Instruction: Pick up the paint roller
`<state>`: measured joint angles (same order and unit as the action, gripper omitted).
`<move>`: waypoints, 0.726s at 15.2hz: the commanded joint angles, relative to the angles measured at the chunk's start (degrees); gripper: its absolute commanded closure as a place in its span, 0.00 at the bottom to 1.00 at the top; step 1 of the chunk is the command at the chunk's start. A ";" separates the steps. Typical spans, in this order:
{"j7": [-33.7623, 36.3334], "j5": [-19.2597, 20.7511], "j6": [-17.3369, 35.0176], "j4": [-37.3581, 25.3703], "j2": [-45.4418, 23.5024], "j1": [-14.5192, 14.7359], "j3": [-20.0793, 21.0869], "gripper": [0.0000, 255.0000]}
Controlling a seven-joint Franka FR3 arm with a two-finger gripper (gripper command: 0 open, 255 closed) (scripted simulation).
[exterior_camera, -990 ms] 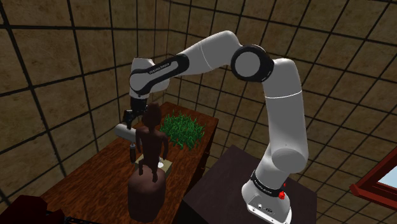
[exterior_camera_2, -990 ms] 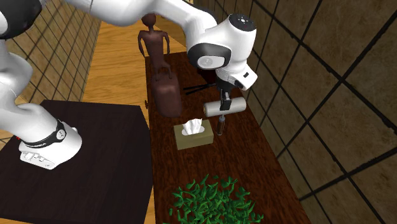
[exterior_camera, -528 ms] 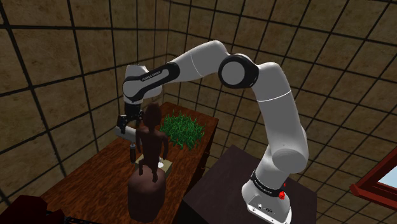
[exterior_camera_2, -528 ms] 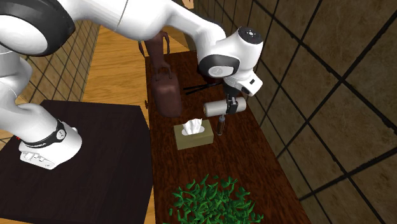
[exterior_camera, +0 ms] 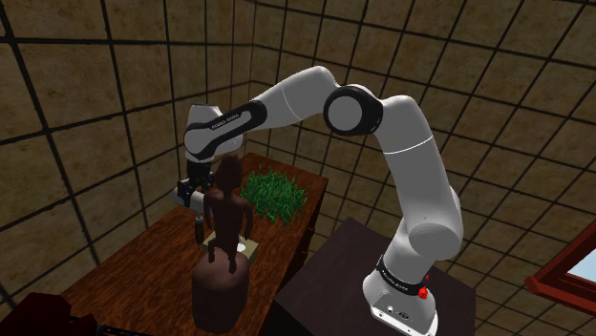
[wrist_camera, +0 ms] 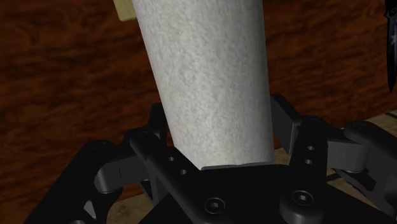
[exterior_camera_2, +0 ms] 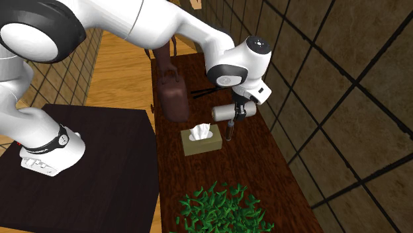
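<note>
Gripper: the all-black two-finger gripper (exterior_camera_2: 239, 110) is clamped on the roller's white sleeve, with one finger pressed against each side of it.
Paint roller: the white, cylindrical paint roller (exterior_camera_2: 224, 112) with a dark handle is held between the fingers above the bench, and its sleeve lies roughly level.
Handle: the dark handle (exterior_camera_2: 229, 131) hangs down below the gripper toward the bench; whether its tip touches the wood cannot be told.
Bench: the long, dark brown wooden bench (exterior_camera_2: 265, 165) lies directly under the gripper.
Tissue box: an olive box with a white tissue (exterior_camera_2: 200, 141) is set just beside the handle, lower than the gripper.
Jug: a dark brown, rounded jug (exterior_camera_2: 173, 98) is placed near the gripper, beyond the tissue box.
Figurine: a brown human-shaped figurine (exterior_camera: 227, 202) is seen in front of the gripper in the shoulder view.
Plant: a green leafy plant (exterior_camera_2: 222, 208) is set well apart from the gripper.
</note>
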<state>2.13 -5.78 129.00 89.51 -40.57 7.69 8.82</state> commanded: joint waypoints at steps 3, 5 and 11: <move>0.00 -0.01 0.04 0.17 0.01 0.00 0.00 1.00; 0.02 -0.01 0.05 0.21 0.04 0.01 0.01 1.00; 0.30 -0.05 -2.04 -0.17 1.78 -0.08 0.08 1.00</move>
<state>2.46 -5.81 127.48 89.49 -39.20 7.72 8.90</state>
